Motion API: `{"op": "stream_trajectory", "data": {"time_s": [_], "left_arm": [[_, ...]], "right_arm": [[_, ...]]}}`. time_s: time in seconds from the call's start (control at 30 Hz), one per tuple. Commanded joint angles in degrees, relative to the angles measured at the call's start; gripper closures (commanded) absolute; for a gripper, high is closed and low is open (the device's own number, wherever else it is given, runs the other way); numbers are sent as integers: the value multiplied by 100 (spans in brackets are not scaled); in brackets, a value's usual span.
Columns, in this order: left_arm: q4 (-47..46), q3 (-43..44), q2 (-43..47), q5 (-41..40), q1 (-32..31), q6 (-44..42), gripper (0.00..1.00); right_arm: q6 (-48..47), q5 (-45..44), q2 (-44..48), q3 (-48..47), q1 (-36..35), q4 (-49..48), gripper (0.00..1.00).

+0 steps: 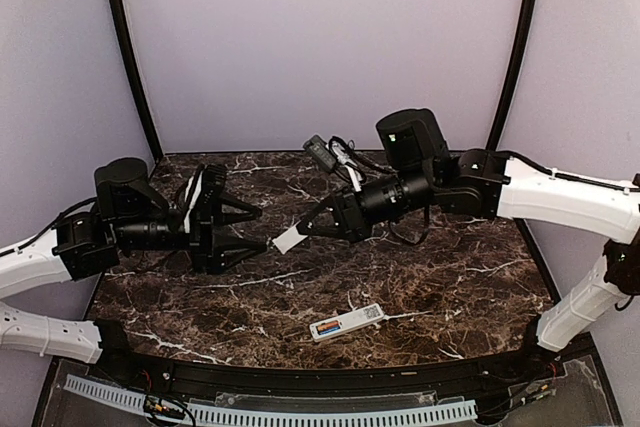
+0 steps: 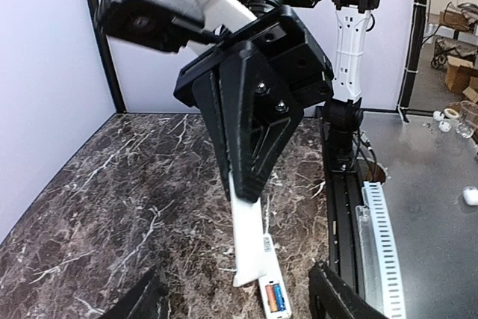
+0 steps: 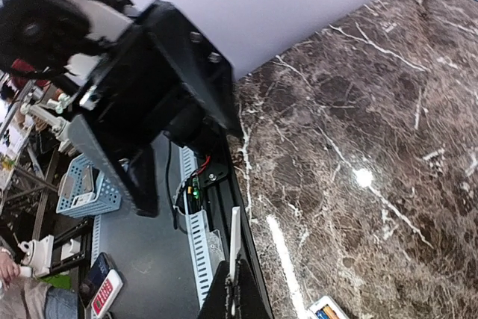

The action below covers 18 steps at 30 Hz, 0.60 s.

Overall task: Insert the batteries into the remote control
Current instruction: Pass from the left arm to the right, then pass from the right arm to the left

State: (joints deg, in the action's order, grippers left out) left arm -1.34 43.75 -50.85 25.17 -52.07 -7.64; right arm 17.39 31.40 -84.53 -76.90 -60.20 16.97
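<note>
The slim white rectangular plastic remote control is seen lying flat on the dark veined marble desk, well below and nearer the front edge than both sets of jaws, closer to the right arm's side; in its opened end two tiny slim cylinder batteries, one orange and one blue, are seen seated side by side, so the loading itself is judged to be done; the same pair is glimpsed in the compartment at the bottom of the left wrist view, just under the hanging cover; what is judged to be left is the closing of the compartment; the small flat white plastic cover piece is held in the air between the two arms, well apart from the remote; the right gripper is seen with its jaws pinched tight on one end of this cover; the left gripper is seen with its jaws parted, standing just beside the cover's other end and not gripping it; the cover must yet be carried down to the remote and pressed over the batteries.
</note>
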Motion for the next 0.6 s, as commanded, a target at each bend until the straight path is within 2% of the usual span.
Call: {"op": "stream_trajectory", "data": {"time_s": [0.0,0.1,0.17,0.4,0.53,0.57], "left_arm": [[694,263,49,-1101,-475,-1140,36],[734,370,-196,-1957,-839,-1601,36],[738,432,-406,-2171,-986,-1700,36],[602,512,-1115,-2549,-1251,-1889,34],[69,160,-999,-2811,-1253,-1794,35],[-306,46,-959,-2831,-1253,-1790,36]], "right_arm": [[1916,-1063,-3,320,102,-294,100],[2505,-1169,102,693,101,-823,100],[2733,-1185,135,924,99,-1197,100],[2893,-908,-129,1225,102,-1656,100],[2932,-764,-112,1358,104,-2044,100],[2951,-716,-116,1396,109,-2107,100]]}}
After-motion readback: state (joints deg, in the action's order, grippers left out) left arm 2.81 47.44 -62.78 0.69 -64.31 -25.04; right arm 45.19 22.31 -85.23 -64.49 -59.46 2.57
